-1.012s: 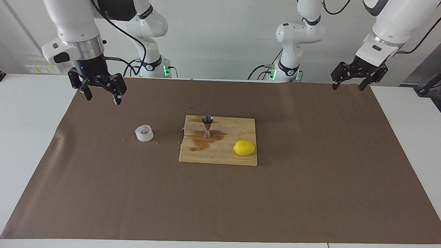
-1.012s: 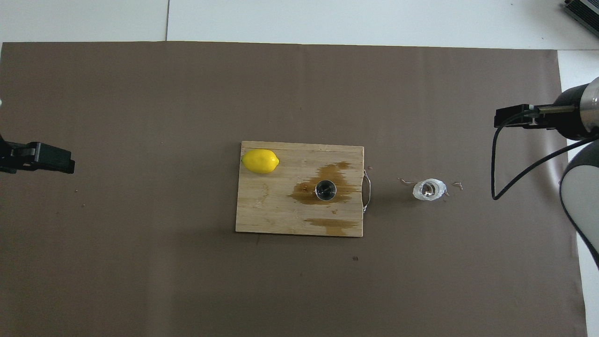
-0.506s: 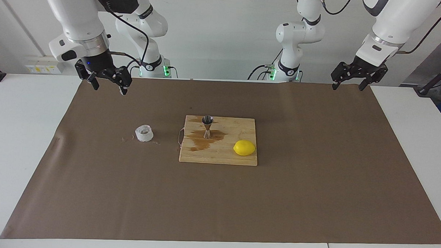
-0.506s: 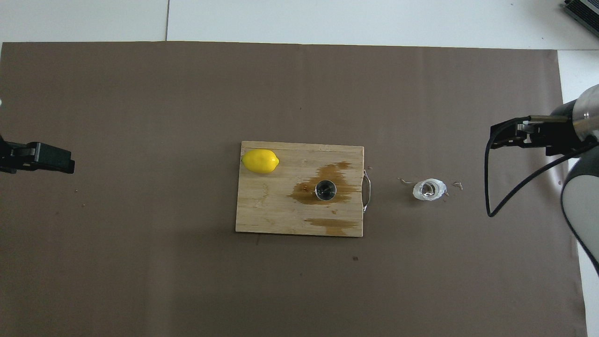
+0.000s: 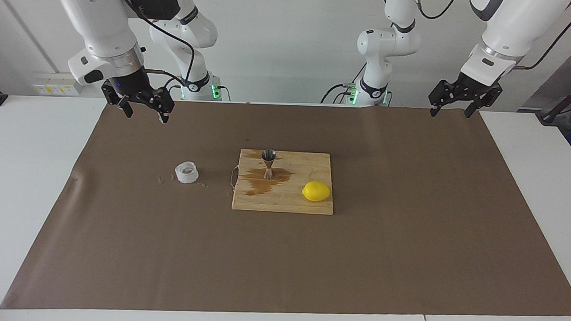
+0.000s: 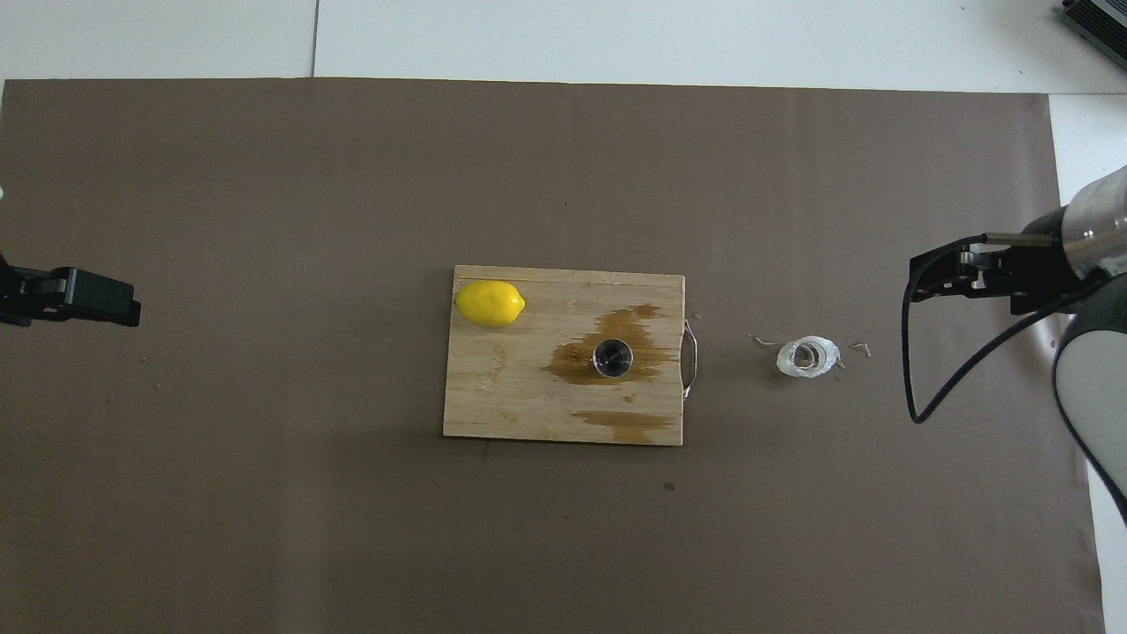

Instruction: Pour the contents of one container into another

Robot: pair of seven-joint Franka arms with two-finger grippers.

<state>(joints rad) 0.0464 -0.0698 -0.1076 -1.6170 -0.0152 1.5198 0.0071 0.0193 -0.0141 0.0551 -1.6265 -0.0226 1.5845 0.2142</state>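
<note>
Currently the right gripper (image 5: 142,109) is raised over the brown mat near the robots' edge, fingers spread and holding nothing; one second ago it hung at about the same height, so it has only shifted slightly sideways. Judgement: the pour appears finished and the arm is holding still. The left gripper (image 5: 461,101) waits over the mat's corner at the left arm's end, fingers apart, empty.

On the tabletop (image 5: 28,170), the steel jigger (image 5: 268,163) stands upright on the cutting board (image 5: 284,201), ringed by a brown spill; its contents cannot be read. The whitish cup (image 5: 187,172) sits on the mat at the jigger's nine o'clock in the facing view, seemingly empty. A lemon (image 5: 316,191) lies at four o'clock.
</note>
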